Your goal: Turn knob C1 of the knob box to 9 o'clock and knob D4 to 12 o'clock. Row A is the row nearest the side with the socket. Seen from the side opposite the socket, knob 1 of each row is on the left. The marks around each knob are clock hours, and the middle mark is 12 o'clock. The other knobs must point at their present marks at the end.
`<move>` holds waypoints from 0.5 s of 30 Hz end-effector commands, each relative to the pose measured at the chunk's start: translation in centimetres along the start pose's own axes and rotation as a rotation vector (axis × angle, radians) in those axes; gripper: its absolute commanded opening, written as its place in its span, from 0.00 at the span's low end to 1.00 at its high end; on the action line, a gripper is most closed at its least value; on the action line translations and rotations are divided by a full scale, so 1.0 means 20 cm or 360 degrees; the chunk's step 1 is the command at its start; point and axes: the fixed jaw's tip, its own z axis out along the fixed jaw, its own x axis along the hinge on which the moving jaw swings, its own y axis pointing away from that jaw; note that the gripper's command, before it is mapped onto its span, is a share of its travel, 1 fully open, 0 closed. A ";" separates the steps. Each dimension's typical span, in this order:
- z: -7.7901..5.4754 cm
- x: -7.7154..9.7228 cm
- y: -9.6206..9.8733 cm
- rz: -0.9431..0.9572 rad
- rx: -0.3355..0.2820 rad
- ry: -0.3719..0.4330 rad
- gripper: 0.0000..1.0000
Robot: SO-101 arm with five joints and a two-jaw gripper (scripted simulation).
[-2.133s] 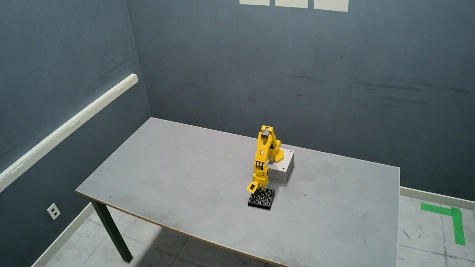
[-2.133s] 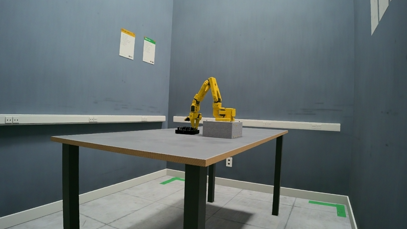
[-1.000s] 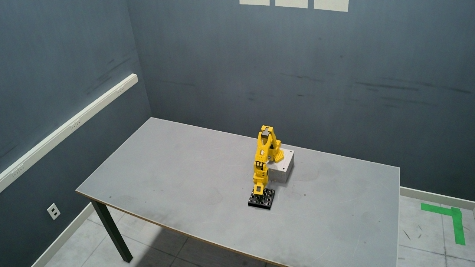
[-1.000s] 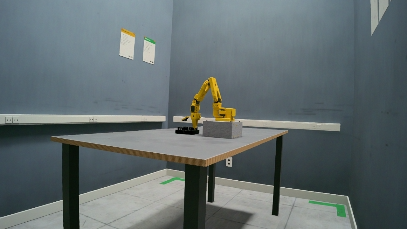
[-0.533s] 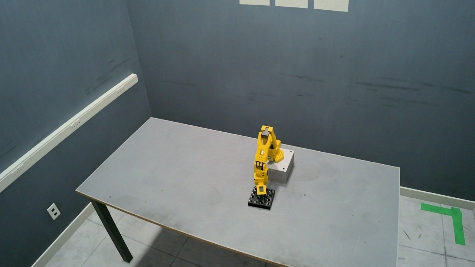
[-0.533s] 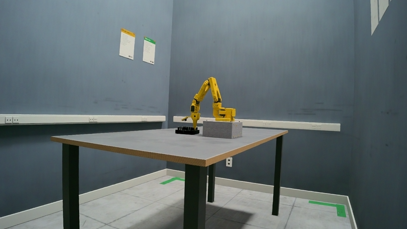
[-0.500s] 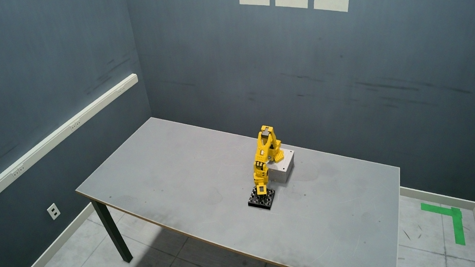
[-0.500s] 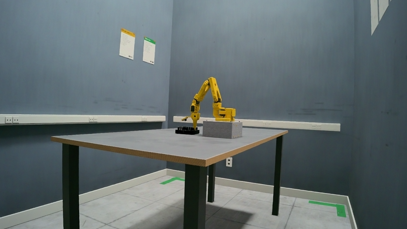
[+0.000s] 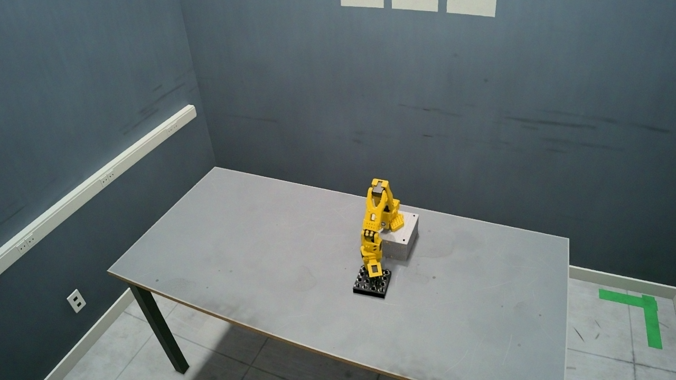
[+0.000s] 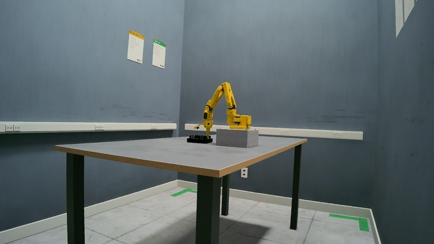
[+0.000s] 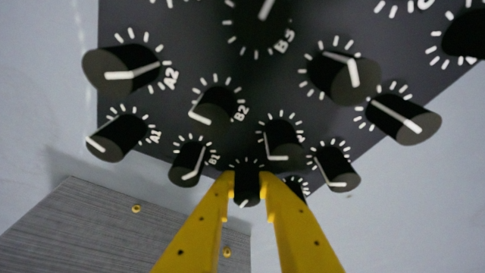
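Observation:
The black knob box (image 9: 372,281) lies flat on the table just in front of the arm's grey base block (image 9: 400,235); it also shows in the exterior view (image 10: 199,139). In the wrist view my gripper (image 11: 246,189) points down onto the box edge nearest the block. Its two yellow fingers are shut on knob C1 (image 11: 246,185), between B1 (image 11: 189,168) and a half-hidden knob on the right. C1's white pointer end shows at its near rim; I cannot tell its hour. Knob D4 (image 11: 464,34) is cut off at the top right, and its pointer is hidden.
The other knobs stand close around the held one: A1 (image 11: 114,137), A2 (image 11: 121,69), B2 (image 11: 212,107) and the knob right behind C1 (image 11: 281,141). The grey base block (image 11: 114,231) lies just behind the fingers. The arm (image 10: 225,106) arches over from the block.

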 end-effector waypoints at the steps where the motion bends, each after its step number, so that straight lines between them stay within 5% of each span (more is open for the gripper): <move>1: 0.01 0.01 0.00 -0.0015 -0.0010 0.0020 0.01; 15: 0.01 0.01 0.00 -0.0033 -0.0010 0.0020 0.02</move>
